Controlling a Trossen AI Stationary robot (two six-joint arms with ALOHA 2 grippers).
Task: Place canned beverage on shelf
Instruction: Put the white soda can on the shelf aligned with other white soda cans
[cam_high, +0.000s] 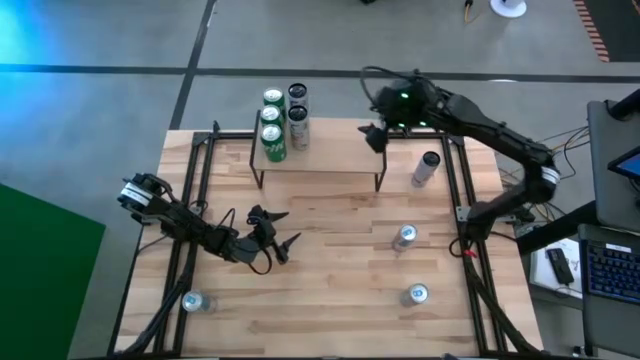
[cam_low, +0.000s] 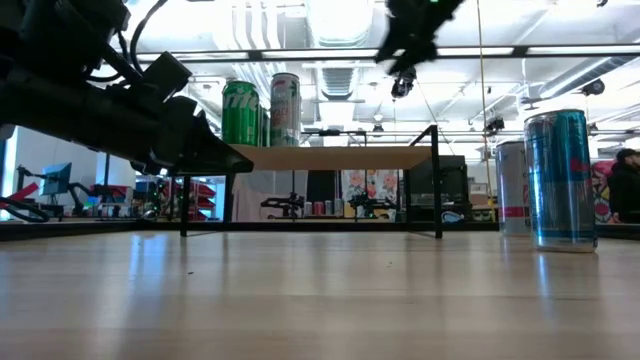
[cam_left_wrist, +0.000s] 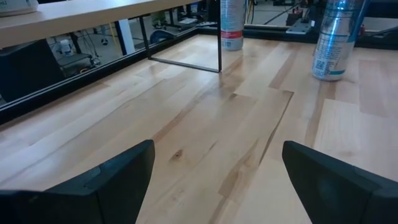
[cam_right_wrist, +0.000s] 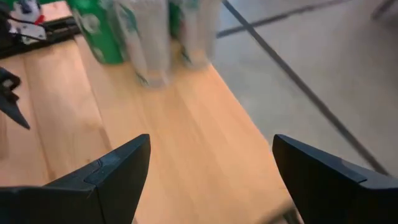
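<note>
The low shelf with a light wooden plank top and thin black wire legs (cam_high: 320, 160) stood at the far edge of the wooden table (cam_high: 330, 300). On its left end five cans were already grouped: three green cans (cam_high: 273, 125) and two pale, dark-topped cans (cam_high: 297, 118). The right part of the plank was bare.

The right gripper (cam_high: 375, 137) hovered above this bare right end, its fingers spread wide and holding nothing. The left gripper (cam_high: 268, 240) hung low over the table in front of the shelf, also wide apart and empty.

Four slim silver-blue cans were not yet placed: one upright right of the shelf (cam_high: 425, 168), one further forward (cam_high: 403, 238), one near the front edge (cam_high: 416, 294), and one at the front left corner (cam_high: 194, 301).

In my judgement, the risks were these: a slim can could tip over when the fingers close on it, and an arm bringing a new can could knock the standing group, because they stood close together.
</note>
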